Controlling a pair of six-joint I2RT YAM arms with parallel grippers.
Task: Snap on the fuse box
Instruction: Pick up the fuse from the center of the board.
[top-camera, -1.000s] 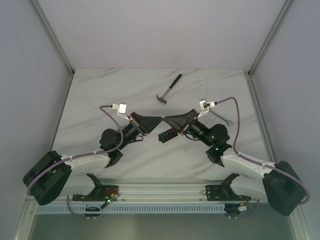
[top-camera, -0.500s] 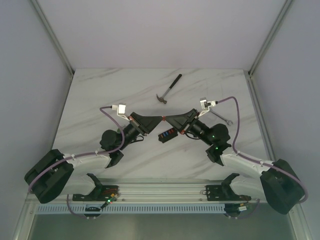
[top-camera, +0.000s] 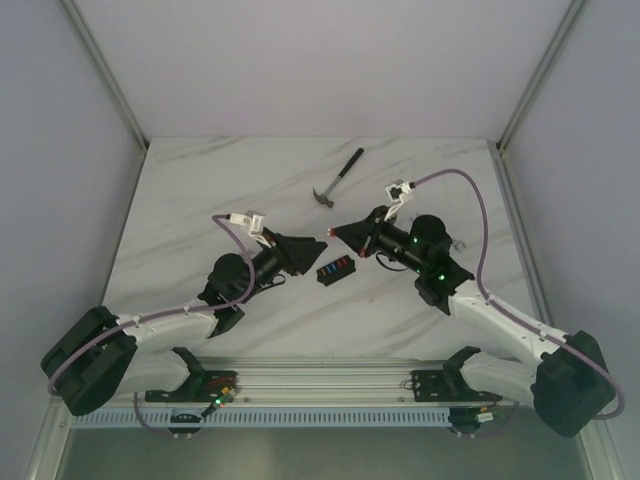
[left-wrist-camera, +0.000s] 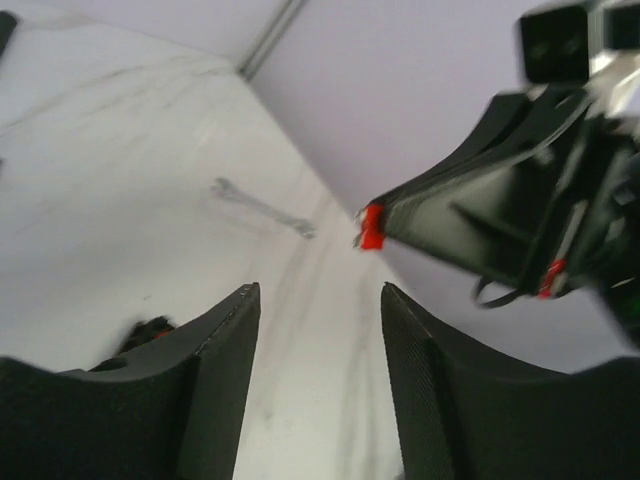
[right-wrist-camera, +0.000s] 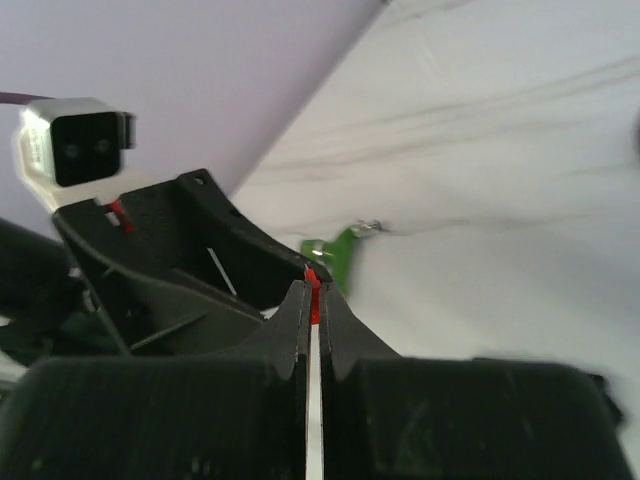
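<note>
R gripper (right-wrist-camera: 312, 300) is pinching a tiny red fuse (right-wrist-camera: 312, 279) at its fingertips. L gripper (left-wrist-camera: 318, 305) is hanging spread, nothing in it, tip facing R's. At 6 o'clock just below both tips, fuse box (top-camera: 335, 270) is lying on table (top-camera: 200, 190): small black block, blue+red inserts facing up.

The bench (top-camera: 200, 190) is patterned as white marble with thin grey veins. The fuse box (top-camera: 334, 271) is seen as black, with blue and red inserts on its face. The left claw (left-wrist-camera: 320, 300) and right claw (right-wrist-camera: 312, 295) are black, and a small red piece (right-wrist-camera: 312, 283) is shown at the latter's tip. A green part (right-wrist-camera: 335, 258) and purple cables (top-camera: 478, 230) are noted.
</note>
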